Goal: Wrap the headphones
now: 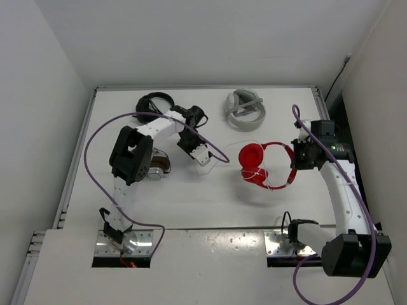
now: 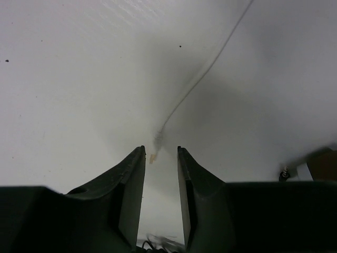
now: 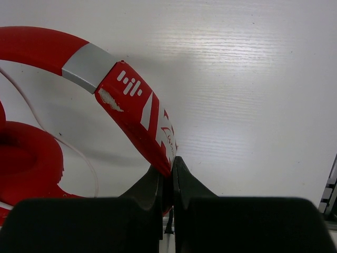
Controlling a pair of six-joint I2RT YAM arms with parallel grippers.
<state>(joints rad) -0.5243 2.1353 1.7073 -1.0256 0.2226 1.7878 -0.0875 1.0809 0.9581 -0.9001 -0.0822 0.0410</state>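
Note:
The red headphones hang above the table, right of its middle, with their earcups stacked and the headband arching toward the right arm. My right gripper is shut on the middle of that headband. The thin white cable runs away from the headphones across the table to its plug. My left gripper hangs low over the table with its jaws a narrow gap apart. The plug's tip lies just at their mouth, touched by neither finger.
Black headphones sit at the back left and a grey-and-silver pair at the back centre. A brown-and-silver pair lies partly under the left arm. White walls close in the table on both sides.

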